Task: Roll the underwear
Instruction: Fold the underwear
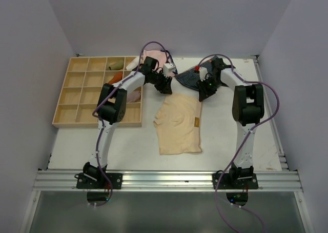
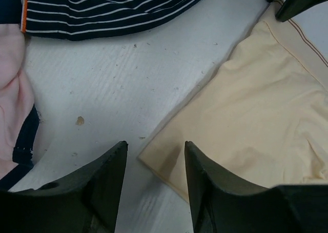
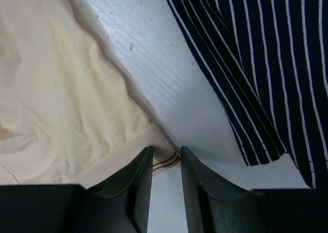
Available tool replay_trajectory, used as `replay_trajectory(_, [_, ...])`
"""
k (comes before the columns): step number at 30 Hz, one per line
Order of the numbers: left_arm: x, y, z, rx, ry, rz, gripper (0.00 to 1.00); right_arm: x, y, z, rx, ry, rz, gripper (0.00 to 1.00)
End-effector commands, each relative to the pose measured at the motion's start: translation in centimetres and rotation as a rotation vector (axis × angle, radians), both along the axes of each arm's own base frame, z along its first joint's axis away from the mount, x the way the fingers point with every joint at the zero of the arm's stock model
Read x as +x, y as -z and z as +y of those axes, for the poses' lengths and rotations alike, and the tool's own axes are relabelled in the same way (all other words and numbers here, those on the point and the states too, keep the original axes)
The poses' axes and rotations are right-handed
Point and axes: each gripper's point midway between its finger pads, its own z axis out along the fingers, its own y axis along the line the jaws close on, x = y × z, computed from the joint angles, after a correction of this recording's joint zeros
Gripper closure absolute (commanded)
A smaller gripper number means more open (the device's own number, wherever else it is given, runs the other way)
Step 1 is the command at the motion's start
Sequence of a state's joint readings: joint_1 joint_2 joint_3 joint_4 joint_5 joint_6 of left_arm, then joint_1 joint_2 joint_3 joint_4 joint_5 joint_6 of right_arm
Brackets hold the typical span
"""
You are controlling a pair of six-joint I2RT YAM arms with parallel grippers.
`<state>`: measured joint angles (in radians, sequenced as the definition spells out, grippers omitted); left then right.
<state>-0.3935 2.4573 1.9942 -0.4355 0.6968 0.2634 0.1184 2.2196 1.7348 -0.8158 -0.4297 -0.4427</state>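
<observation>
White table (image 1: 230, 135) carries the underwear (image 1: 178, 125) flat, just nearside of the striped pair (image 1: 188, 79), long axis running away from it. At its corners nearest that pair, we see the left gripper (image 2: 155, 146) agape and the right gripper (image 3: 165, 151) narrowly apart, equally near.

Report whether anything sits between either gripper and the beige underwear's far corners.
Nothing visible does. The left gripper is right at the far-left corner of the underwear, and the right gripper is right at its far-right corner. The navy striped pair lies beyond, with bare table between it and the underwear.
</observation>
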Motion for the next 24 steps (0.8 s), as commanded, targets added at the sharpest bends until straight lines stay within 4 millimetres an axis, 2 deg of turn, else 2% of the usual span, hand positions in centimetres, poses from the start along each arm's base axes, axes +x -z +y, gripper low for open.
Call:
replay_trajectory(1, [-1.0,-0.2,0.5,-0.018,0.022,0.036,0.5,-1.2,1.0,0.5,0.025,-0.048,0.059,0.68])
replay_trajectory(7, [-0.3,0.5,0.8,-0.004,-0.008,0.039,0.74,-1.2,0.9,0.5,0.024,-0.059,0.053,0.83])
replay_trajectory(11, [0.3,-0.7,0.3,-0.039,0.005,0.013,0.93,-0.5,0.1,0.5,0.035,-0.053,0.027,0.94])
replay_trajectory(13, [0.8,-1.3,0.2,-0.049,0.002,-0.002,0.98,0.1,-0.7,0.5,0.047,-0.04,0.0,1.0])
replay_trajectory(15, [1.8,-2.7,-0.2,-0.066,-0.006,-0.036,1.0,1.0,-1.8,0.5,0.061,-0.022,-0.034,1.0])
replay_trajectory(19, [3.8,-5.9,-0.7,-0.104,-0.019,-0.107,1.0,2.8,-5.3,0.6,0.093,-0.022,-0.13,1.0])
replay_trajectory(20, [4.3,-7.0,-0.7,-0.115,-0.02,-0.132,1.0,3.6,-6.8,0.6,0.094,-0.029,-0.174,1.0])
replay_trajectory(22, [4.6,-8.8,-0.9,-0.131,-0.02,-0.176,1.0,4.1,-8.3,0.6,0.096,-0.037,-0.212,1.0])
replay_trajectory(23, [4.7,-9.3,-0.9,-0.133,-0.027,-0.186,1.0,4.7,-9.7,0.5,0.093,-0.045,-0.254,1.0])
replay_trajectory(24, [4.7,-10.8,-0.9,-0.142,-0.028,-0.213,1.0,5.0,-10.4,0.4,0.091,-0.048,-0.273,1.0])
